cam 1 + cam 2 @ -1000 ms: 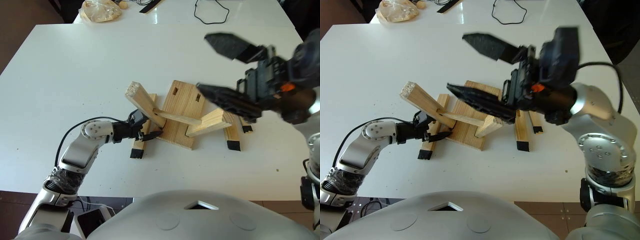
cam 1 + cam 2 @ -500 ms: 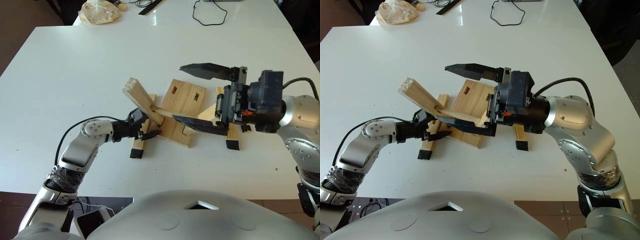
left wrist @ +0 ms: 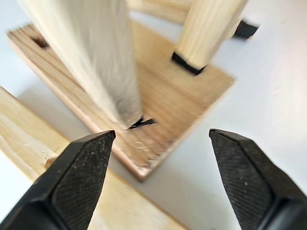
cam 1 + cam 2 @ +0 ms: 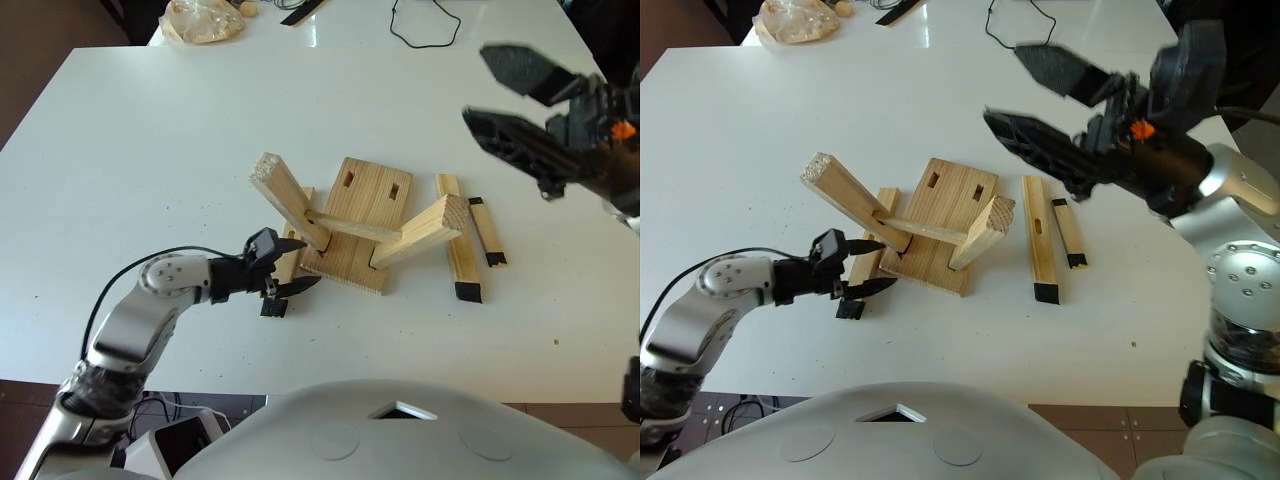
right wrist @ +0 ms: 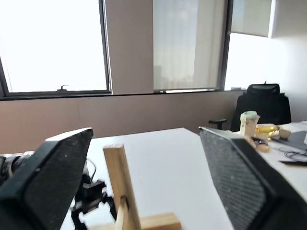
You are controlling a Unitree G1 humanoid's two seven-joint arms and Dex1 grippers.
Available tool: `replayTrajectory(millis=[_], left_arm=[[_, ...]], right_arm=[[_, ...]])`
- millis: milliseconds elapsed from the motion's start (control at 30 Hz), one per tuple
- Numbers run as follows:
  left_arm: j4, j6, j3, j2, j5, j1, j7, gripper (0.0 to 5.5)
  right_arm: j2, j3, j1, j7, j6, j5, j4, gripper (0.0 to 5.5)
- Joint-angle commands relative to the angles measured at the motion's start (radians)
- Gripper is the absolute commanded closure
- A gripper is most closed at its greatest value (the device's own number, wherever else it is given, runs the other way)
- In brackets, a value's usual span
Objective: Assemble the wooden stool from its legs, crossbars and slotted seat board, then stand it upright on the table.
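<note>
Left gripper (image 4: 306, 263) sits low at the seat board's (image 4: 372, 190) 7 o'clock corner, fingers spread wide, gripping nothing; the wrist view looks between them at that corner and a leg's foot. Right gripper (image 4: 478, 85) hangs high off at 2 o'clock, jaws gaping, empty.

Count with me. One board, flat mid-table (image 4: 150, 130), two slots showing. Four legs: two planted in the board and leaning outward, one (image 4: 283, 195) toward 10 o'clock, one (image 4: 425, 232) toward 3; one (image 4: 283, 268) flat along the board's 9 o'clock edge, beneath the left gripper; one (image 4: 462, 265) flat at 3 o'clock. Two crossbars: one (image 4: 355, 230) bridging the leaning pair, one (image 4: 488, 232) lying just beyond the right-hand flat leg.
</note>
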Motion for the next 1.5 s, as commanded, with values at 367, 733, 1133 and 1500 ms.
replayTrajectory(millis=[367,733,1133,1500], left_arm=[[-0.347,0.148,0.203,0.062,-0.359,0.020,0.057,1.86],[-0.314,0.157,0.099,-0.002,-0.302,-0.155,0.216,1.86],[-0.256,0.159,0.018,-0.169,-0.243,-0.292,0.418,3.20],[-0.258,0.091,-0.151,-0.210,-0.010,-0.267,0.474,3.45]], right_arm=[[-0.057,0.184,0.270,0.251,-0.162,-0.501,-0.080,1.44],[0.008,0.255,0.218,0.212,-0.161,-0.543,-0.113,1.44],[0.058,0.302,0.182,0.166,-0.154,-0.594,-0.087,1.61],[0.072,0.311,0.189,0.163,-0.166,-0.625,-0.080,3.22]])
